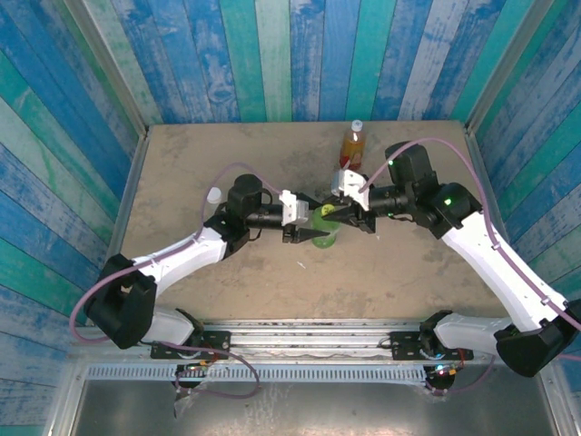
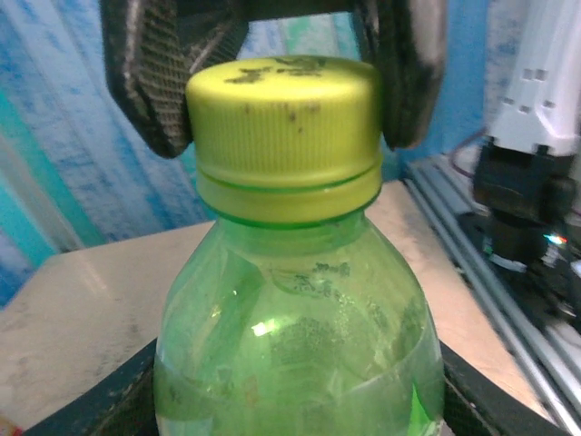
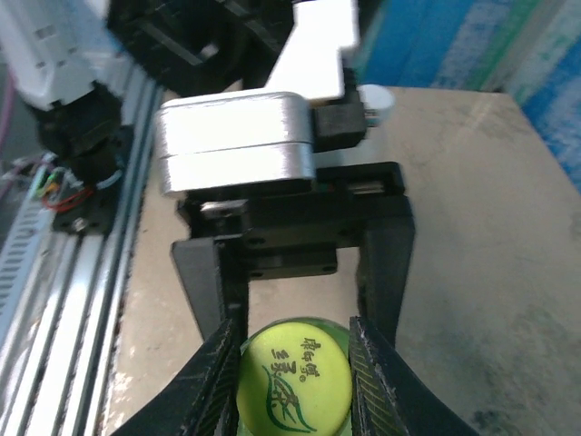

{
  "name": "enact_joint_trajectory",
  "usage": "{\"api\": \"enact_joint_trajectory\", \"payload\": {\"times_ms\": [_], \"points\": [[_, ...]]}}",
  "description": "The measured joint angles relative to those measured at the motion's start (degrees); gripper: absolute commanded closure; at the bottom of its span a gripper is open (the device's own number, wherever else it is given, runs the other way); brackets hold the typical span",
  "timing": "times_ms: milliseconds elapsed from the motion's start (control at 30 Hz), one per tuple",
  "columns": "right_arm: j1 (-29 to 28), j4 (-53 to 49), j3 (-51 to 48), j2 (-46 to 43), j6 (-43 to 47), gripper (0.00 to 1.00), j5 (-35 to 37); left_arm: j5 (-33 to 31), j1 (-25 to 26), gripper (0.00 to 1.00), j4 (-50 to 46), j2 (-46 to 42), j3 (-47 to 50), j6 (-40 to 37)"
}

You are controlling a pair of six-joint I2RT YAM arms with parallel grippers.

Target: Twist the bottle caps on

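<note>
Yellow-green cap, ribbed and dark-speckled, seated atop green bottle at mid-table. Right gripper pinched onto cap's sides; left gripper closed around bottle's body.

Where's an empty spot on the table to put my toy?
Bare table lies at the back left, behind the white cap, and in the near strip between the two arms. The middle is crowded: left gripper holds the green bottle, right gripper its yellow-green cap, amber bottle just behind.
</note>
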State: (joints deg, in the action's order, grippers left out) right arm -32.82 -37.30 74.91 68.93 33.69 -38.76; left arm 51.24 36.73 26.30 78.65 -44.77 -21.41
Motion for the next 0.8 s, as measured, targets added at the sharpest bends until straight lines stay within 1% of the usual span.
{"api": "enact_joint_trajectory", "payload": {"times_ms": [67,100,167,300,400,500,533,633,733,800], "points": [[-0.11,4.31,-1.49,-0.59,-4.09,0.84,3.91,-4.37,0.11,0.43,4.28,0.00,1.33,3.04],[-0.22,7.21,-2.75,-1.03,-6.67,0.83,6.14,-7.06,0.24,0.44,5.97,0.00,1.84,4.46],[-0.52,12.35,-4.87,-1.62,-11.28,0.82,9.62,-12.41,0.92,0.44,8.04,0.04,2.29,6.29],[-1.99,21.55,-8.17,-1.99,-19.61,0.88,18.05,-24.63,3.23,0.42,10.43,0.55,2.29,8.22],[-4.11,25.73,-9.73,-1.29,-25.40,0.88,27.12,-33.59,5.20,0.44,12.37,2.12,2.29,9.27],[-5.22,26.95,-9.64,0.81,-31.19,0.91,34.42,-41.33,6.73,0.45,13.51,4.42,1.84,10.16],[-5.44,26.84,-9.27,1.70,-32.96,0.90,36.44,-43.06,6.97,0.45,13.44,4.96,1.68,10.36],[-5.70,26.40,-7.85,4.24,-36.65,0.82,40.41,-47.04,7.32,0.44,12.09,6.54,0.44,10.95],[-5.51,26.86,-7.61,4.57,-36.57,0.66,40.24,-48.24,7.43,0.44,11.10,6.82,-0.37,10.86],[-4.94,26.91,-7.63,3.89,-34.58,0.55,38.75,-48.35,7.65,0.43,10.62,6.82,-1.16,10.12]]}}
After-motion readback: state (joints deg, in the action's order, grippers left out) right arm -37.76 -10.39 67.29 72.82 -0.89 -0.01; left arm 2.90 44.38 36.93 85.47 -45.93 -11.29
